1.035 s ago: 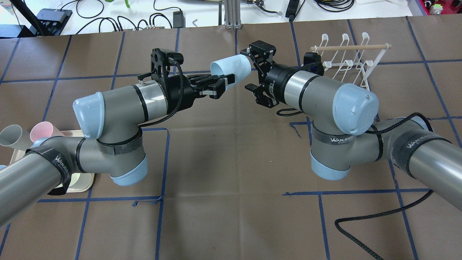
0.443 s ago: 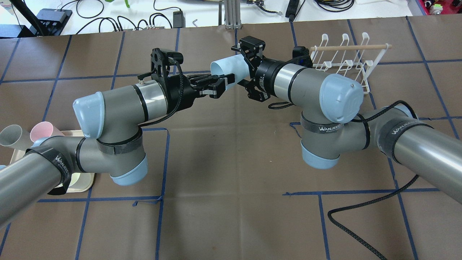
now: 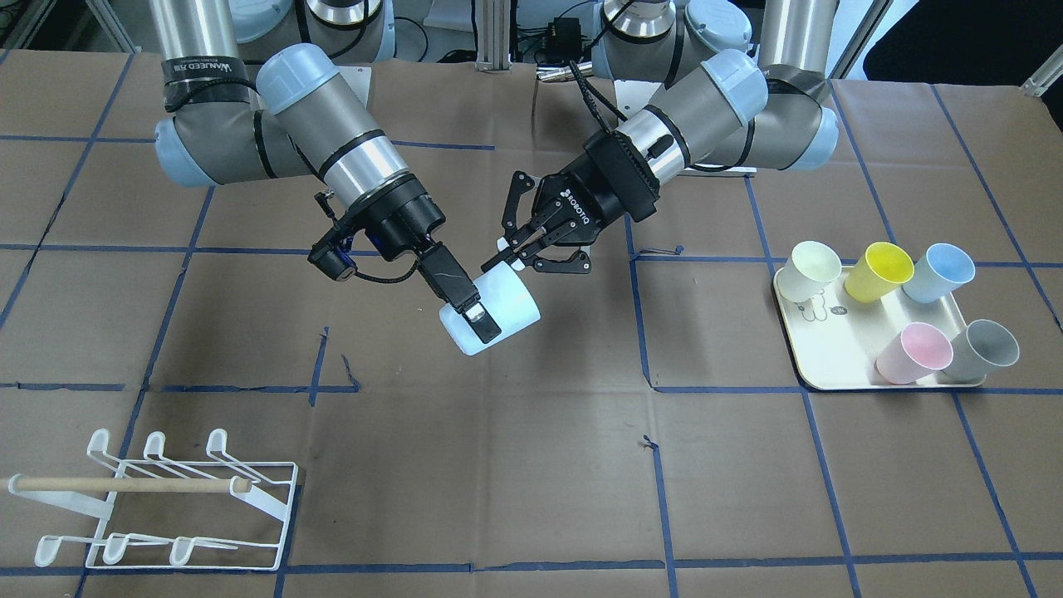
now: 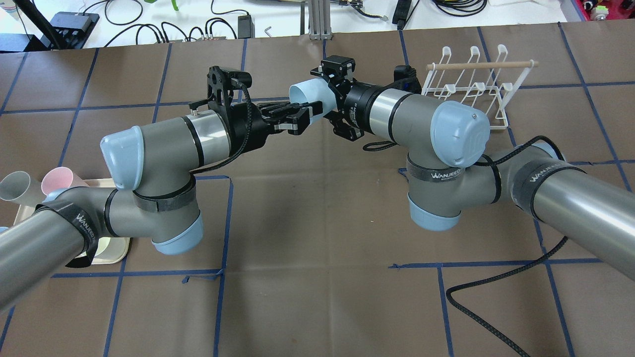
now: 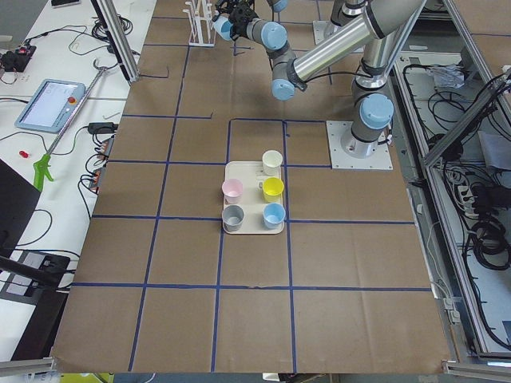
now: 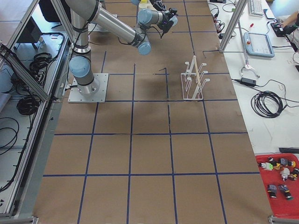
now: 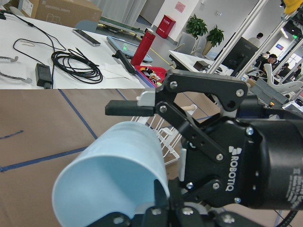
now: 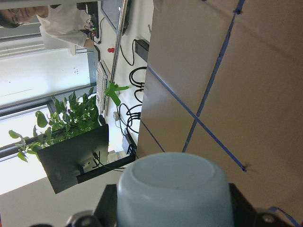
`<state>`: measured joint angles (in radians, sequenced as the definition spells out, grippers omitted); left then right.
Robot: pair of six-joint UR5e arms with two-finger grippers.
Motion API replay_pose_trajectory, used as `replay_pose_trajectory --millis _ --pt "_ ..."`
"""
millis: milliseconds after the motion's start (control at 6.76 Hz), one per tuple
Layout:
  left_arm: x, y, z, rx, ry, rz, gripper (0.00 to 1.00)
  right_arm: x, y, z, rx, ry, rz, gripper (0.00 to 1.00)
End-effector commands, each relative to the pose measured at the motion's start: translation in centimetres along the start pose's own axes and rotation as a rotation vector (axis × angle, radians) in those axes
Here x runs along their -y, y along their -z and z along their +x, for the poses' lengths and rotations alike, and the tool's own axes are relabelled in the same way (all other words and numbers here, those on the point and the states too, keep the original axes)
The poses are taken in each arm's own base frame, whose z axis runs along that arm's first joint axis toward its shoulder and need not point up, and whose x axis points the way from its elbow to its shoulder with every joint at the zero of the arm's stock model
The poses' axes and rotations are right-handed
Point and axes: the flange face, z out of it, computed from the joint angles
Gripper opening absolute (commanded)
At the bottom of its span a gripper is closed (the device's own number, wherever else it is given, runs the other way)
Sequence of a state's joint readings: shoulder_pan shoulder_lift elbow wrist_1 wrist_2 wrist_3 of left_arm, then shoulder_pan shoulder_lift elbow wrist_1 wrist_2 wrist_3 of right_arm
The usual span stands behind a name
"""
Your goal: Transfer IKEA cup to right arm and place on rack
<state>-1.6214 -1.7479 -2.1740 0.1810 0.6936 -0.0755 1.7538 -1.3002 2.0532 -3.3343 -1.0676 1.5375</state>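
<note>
Cup (image 3: 511, 301), pale blue, lies tilted in the air over the middle of the worktop (image 3: 531, 465), with its mouth toward the left arm and its base toward the right arm. The left pincer (image 3: 508, 253) is pinched on the cup's rim and carries it. The right pincer (image 3: 480, 322) is spread wide and straddles the cup from the base end. One long flat finger (image 7: 128, 106) runs along the outer wall, just clear of it, with a sliver of gap showing in the left wrist view. The other finger is hidden behind the cup.

The white wire rack (image 3: 282, 498), with its wooden dowel (image 3: 124, 484), stands well apart on the right arm's side, near the worktop's far edge. On the left arm's side a cream tray (image 3: 830, 378) carries five more cups: cream, yellow, blue, pink and grey.
</note>
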Motion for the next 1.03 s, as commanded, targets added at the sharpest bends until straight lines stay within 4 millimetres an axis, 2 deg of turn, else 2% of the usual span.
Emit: replay_pose_trajectory --millis 0,148,296,443,591,739,887 --pt "0.0 0.0 0.0 0.001 0.007 0.001 0.0 -0.1 0.1 -0.3 0.005 0.003 -0.01 0.5" --pt "0.3 0.1 0.1 0.004 0.019 0.005 0.22 -0.1 0.2 -0.4 0.007 0.006 -0.01 0.4" --pt "0.6 0.4 0.4 0.008 0.023 0.014 0.64 -0.2 0.2 -0.4 0.008 0.006 -0.016 0.35" --pt "0.5 0.2 0.1 0.008 0.044 0.012 0.95 -0.2 0.2 -0.4 0.008 0.006 -0.018 0.33" --pt "0.7 0.4 0.3 0.006 0.094 0.022 0.99 -0.3 0.3 -0.5 0.009 0.005 -0.021 0.33" --pt "1.0 0.9 0.0 0.014 0.101 0.036 0.99 -0.3 0.3 -0.5 0.009 0.006 -0.022 0.31" --pt "1.3 2.1 -1.1 0.042 0.117 0.055 0.99 -0.3 0.2 -0.4 0.009 0.009 -0.022 0.3"
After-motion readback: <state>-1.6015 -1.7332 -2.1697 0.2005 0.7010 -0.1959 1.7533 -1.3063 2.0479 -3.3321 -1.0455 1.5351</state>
